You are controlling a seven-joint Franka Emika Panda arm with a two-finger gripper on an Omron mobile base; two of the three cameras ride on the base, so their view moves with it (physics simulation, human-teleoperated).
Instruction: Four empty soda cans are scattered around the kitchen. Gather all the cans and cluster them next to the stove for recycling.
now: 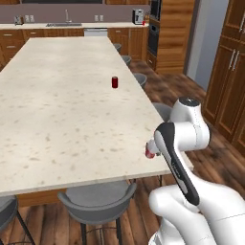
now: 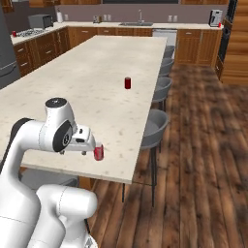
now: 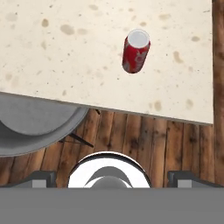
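One red soda can (image 3: 136,51) stands upright on the island counter (image 1: 62,105) near its front right corner; it also shows beside my hand (image 2: 99,153) and partly behind the arm (image 1: 150,152). My gripper (image 3: 113,178) hangs above the counter's near edge, open and holding nothing, a short way from that can (image 2: 86,151). A second can (image 1: 115,82) (image 2: 128,83) stands farther along the island's right side. At the far left, the stove (image 2: 30,32) has a small red can (image 2: 14,34) beside it. Another red can (image 2: 220,24) sits by the coffee machine (image 2: 215,18).
Grey stools (image 2: 154,127) line the island's right side, and one (image 1: 98,201) stands under its near edge. A back counter with a sink (image 2: 138,23) runs along the far wall. Wooden cabinets (image 1: 229,86) stand to the right across open wood floor.
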